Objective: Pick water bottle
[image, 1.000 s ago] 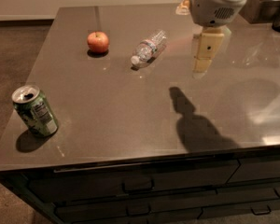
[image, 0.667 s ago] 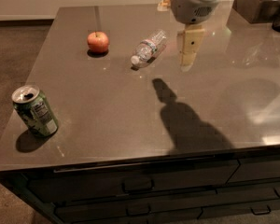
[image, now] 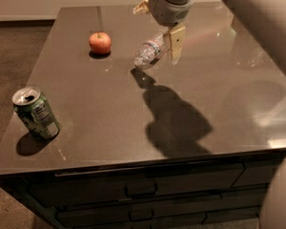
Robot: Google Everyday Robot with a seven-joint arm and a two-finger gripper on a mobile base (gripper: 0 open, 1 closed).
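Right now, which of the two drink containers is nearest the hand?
The clear water bottle, lying on its side next to the hand at the far side. The green can stands far away, much closer to the camera.

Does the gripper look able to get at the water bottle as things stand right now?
Probably yes. The gripper hangs right beside the water bottle, which lies on its side on the table, with nothing between them. The apple and the green soda can sit well away from it.
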